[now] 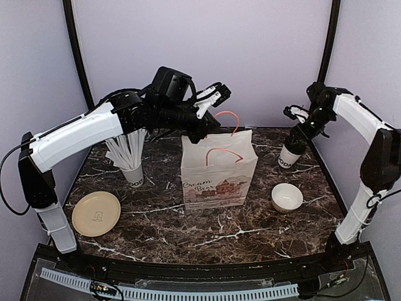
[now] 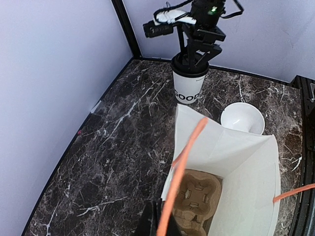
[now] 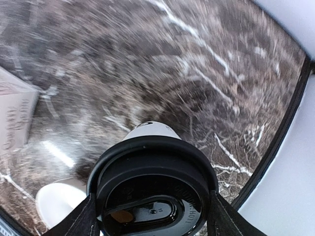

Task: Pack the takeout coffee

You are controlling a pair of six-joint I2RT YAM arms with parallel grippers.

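Note:
The takeout coffee (image 1: 289, 155) is a white paper cup with black lettering and a black lid (image 3: 152, 182). It is held above the back right of the marble table (image 1: 207, 235). My right gripper (image 1: 299, 134) lifts it from above, one finger (image 3: 78, 221) against each side of the lid's rim. A white paper bag (image 1: 218, 172) stands mid-table with its mouth open and a brown cup carrier (image 2: 199, 196) on its floor. My left gripper (image 1: 202, 130) hovers over the bag's back edge, shut on one orange handle (image 2: 183, 167).
A white cup of straws (image 1: 133, 164) stands left of the bag, with a tan plate (image 1: 96, 213) in front of it. A low white bowl (image 1: 287, 197) sits right of the bag, in front of the coffee. Black frame posts and lilac walls close in the back and sides.

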